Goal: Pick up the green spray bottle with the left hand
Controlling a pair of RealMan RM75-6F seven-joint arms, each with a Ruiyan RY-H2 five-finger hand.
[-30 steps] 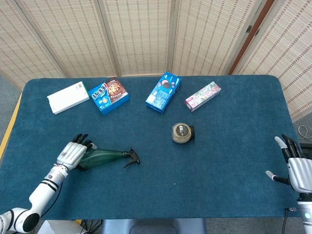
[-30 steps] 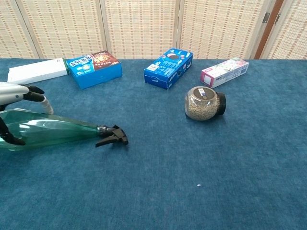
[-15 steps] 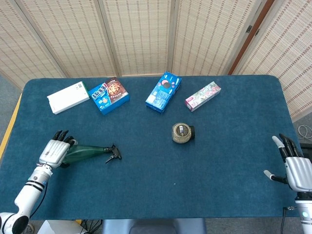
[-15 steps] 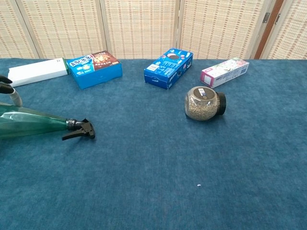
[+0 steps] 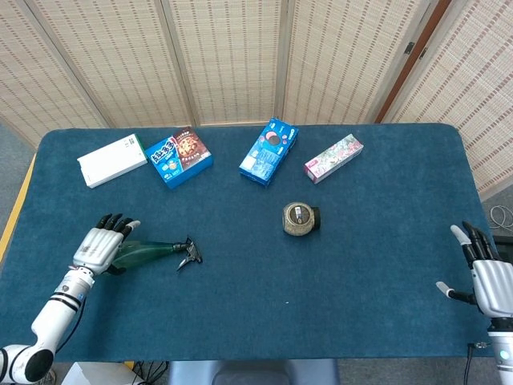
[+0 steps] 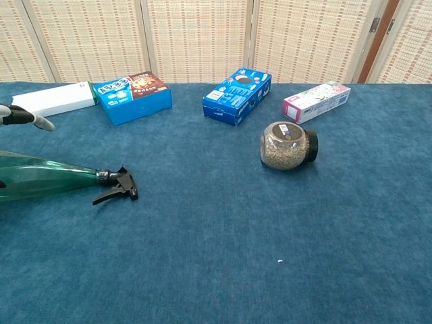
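Observation:
The green spray bottle (image 5: pixel 148 252) lies on its side on the blue table, with its black trigger head (image 5: pixel 187 255) pointing right. In the chest view the spray bottle (image 6: pixel 47 181) runs off the left edge. My left hand (image 5: pixel 101 246) sits over the bottle's base end with its fingers spread. One finger (image 6: pixel 27 118) stretches out well above the bottle, not wrapped around it. My right hand (image 5: pixel 487 273) hangs at the table's right edge, fingers apart and empty.
A round jar (image 5: pixel 300 218) lies mid-table. Along the back stand a white box (image 5: pixel 111 160), a blue snack box (image 5: pixel 179 156), a blue cookie box (image 5: pixel 268 150) and a floral box (image 5: pixel 333 158). The table's left edge (image 5: pixel 16 215) is close to my left hand.
My left hand dragged the bottle left across the table, then shifted slightly right. Its fingers, curled round the bottle before, have now straightened away from it. The right hand barely moved.

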